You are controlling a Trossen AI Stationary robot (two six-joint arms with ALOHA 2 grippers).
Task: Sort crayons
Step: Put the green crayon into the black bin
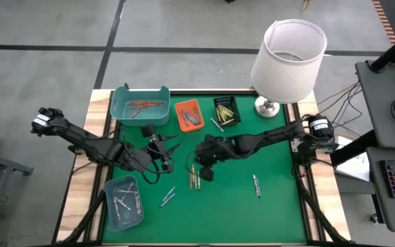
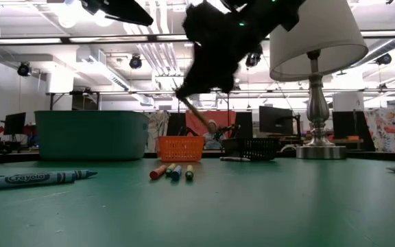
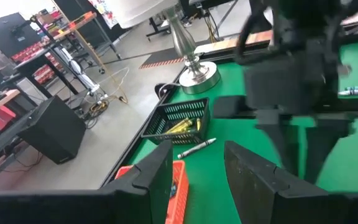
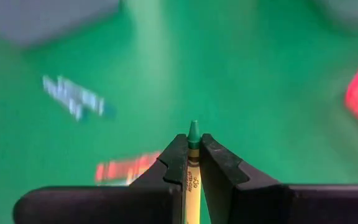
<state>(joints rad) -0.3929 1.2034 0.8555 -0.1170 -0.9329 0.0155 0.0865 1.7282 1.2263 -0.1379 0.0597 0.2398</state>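
My right gripper [image 4: 193,142] is shut on a yellow-green crayon [image 4: 192,174] and hangs over the middle of the green mat [image 1: 266,213], above a small cluster of crayons [image 1: 193,180] lying flat. More crayons lie loose on the mat [image 1: 168,197], [image 1: 256,184], [image 1: 217,124]. My left gripper [image 1: 163,145] stands open and holds nothing, left of the right gripper and in front of the orange tray [image 1: 188,114]. The teal tray [image 1: 140,104] and the black tray [image 1: 226,111] hold crayons too. My right gripper pinches the crayon between its two fingers, with the crayon lying along them. The green tip [image 4: 193,130] sticks out past the fingertips. The fingers slant down from the table's right side. In the low view the crayon [image 2: 197,113] slants down, lifted clear of the mat.
A white-shaded lamp [image 1: 288,58] stands at the far right corner, its base [image 2: 319,151] on the table. A clear bluish tray [image 1: 123,200] with grey crayons sits at the near left. A blue crayon [image 2: 26,180] lies near the low camera.
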